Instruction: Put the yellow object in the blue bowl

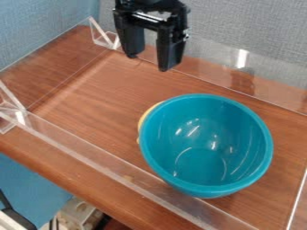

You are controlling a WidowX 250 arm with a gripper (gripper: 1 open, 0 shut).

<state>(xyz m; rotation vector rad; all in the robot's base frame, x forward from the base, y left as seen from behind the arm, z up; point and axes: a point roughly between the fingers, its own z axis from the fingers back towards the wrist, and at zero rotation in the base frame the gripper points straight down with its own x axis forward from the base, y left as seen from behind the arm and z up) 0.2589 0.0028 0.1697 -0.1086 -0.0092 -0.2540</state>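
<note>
Wooden tabletop (90,99) below your wide-open, unladen gripper (149,54) holds the blue bowl (206,148), yellow object (146,116) beside it, pick and placement both undone.

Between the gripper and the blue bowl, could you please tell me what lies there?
In the camera view, only bare wooden tabletop shows between the open gripper and the blue bowl.

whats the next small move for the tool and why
Probably lower the open tool toward the yellow object, since it hangs up and behind while only a sliver shows beside the blue bowl, perhaps partly under it.
</note>
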